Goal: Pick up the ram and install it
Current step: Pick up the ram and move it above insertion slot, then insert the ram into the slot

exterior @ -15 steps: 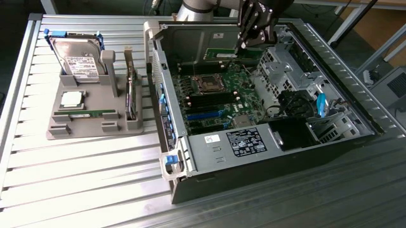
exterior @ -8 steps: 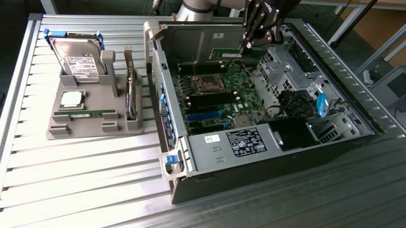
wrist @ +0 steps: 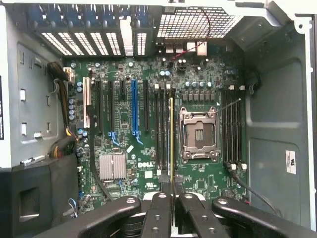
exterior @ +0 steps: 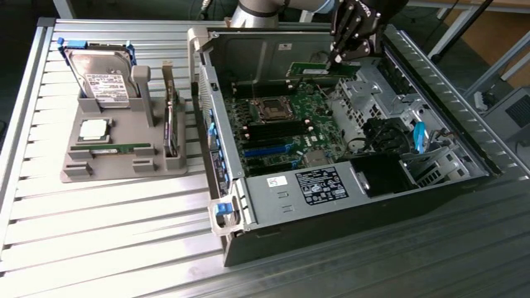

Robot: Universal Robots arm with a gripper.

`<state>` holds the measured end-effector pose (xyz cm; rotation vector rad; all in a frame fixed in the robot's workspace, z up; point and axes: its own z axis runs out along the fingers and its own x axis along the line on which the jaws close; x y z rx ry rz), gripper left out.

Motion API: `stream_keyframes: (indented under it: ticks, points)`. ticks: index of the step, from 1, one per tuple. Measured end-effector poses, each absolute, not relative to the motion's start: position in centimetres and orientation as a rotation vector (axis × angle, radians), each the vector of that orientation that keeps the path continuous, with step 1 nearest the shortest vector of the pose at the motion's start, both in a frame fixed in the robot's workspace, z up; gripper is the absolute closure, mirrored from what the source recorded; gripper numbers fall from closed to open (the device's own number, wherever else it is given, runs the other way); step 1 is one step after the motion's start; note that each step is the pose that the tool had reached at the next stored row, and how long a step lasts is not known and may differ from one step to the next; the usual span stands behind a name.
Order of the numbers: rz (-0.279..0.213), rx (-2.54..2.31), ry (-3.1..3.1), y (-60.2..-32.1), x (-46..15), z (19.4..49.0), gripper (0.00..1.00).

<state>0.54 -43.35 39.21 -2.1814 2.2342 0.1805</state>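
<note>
The exterior view looks down obliquely from afar over the desk (exterior: pixel 124 236) and open computer case (exterior: pixel 257 53). The wrist view, behind the end effector (wrist: pixel 172 191), faces closely onto the motherboard (wrist: pixel 133 148) both share.

Motherboard (exterior: pixel 308 118) lies open from above; case walls (exterior: pixel 257 56) flank the pincer (exterior: pixel 336 60).

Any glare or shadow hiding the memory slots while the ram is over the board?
Exterior view: hard glare on the slatted table, case interior shaded, green ram in the jaws easy to pick out. Wrist view: board evenly lit, slots unshadowed, rear vents blown white, jaws dark in the foreground.
</note>
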Motion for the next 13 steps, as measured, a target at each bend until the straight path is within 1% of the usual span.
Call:
stream_keyframes:
  ticks: [5,13]
  points:
    - [0.184,-2.183,2.236,-43.3,2.1,39.2,0.89]
    - [0.185,-2.183,2.236,-43.3,2.1,39.2,0.89]
